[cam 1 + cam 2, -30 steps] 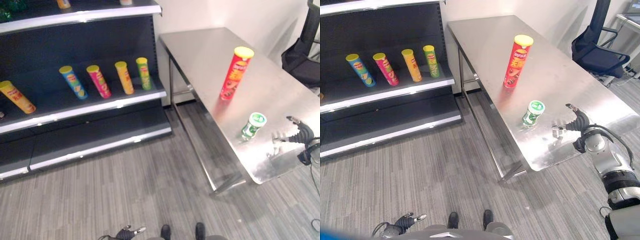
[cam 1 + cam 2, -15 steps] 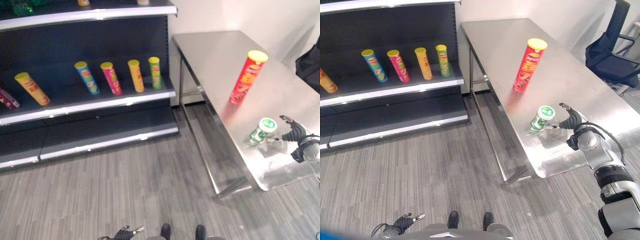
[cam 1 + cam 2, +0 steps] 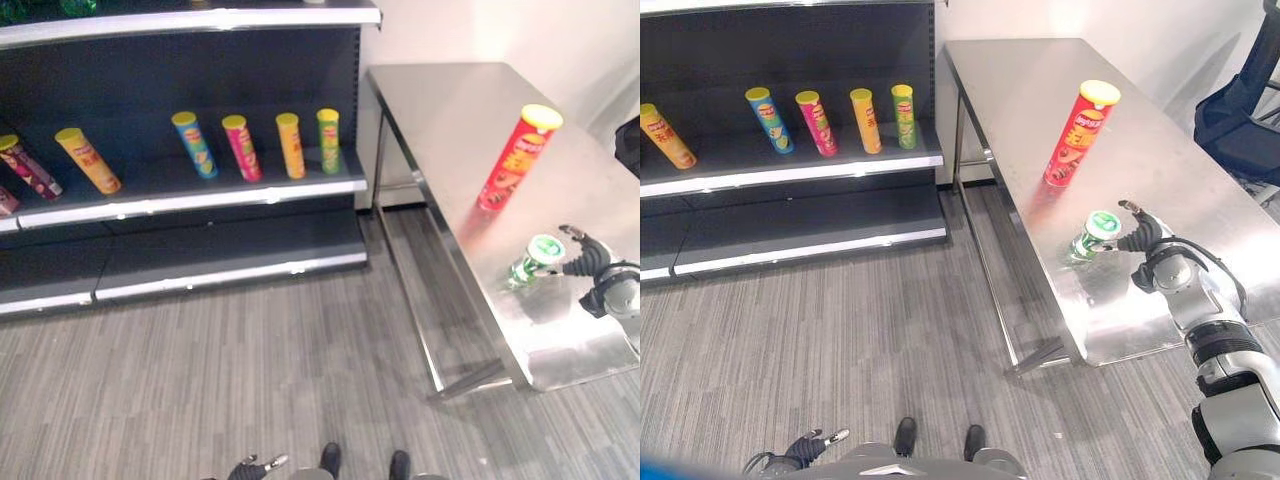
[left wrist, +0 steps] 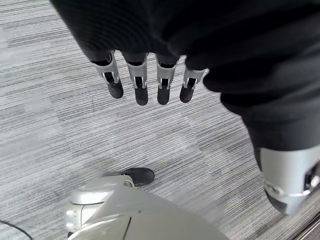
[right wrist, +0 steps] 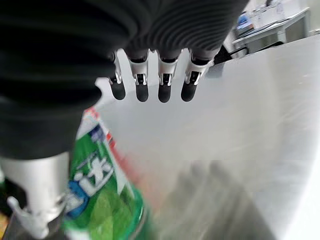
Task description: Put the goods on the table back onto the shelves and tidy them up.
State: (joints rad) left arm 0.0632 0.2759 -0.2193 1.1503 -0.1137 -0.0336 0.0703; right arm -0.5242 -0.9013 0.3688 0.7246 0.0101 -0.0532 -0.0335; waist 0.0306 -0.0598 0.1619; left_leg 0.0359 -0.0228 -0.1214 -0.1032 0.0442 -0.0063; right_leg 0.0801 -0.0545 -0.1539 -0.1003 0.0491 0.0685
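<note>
Steel table (image 3: 1040, 75) carries two goods not yet shelved: a small green canister (image 3: 1092, 234) near the front edge and a tall red tube (image 3: 1076, 134) standing upright farther back. Right hand (image 3: 1137, 238) sits just beside the green canister, fingers (image 5: 150, 92) straight and spread, thumb alongside the can; nothing gripped yet. Left hand (image 4: 145, 80) hangs low over the floor, fingers relaxed, holding nothing.

Step in hand, by my reading: reach for the green canister, first pick-up. Next move calls for closing fingers and thumb round the can, then lifting and turning toward the shelf (image 3: 250, 195), where several tubes lean in a row.
</note>
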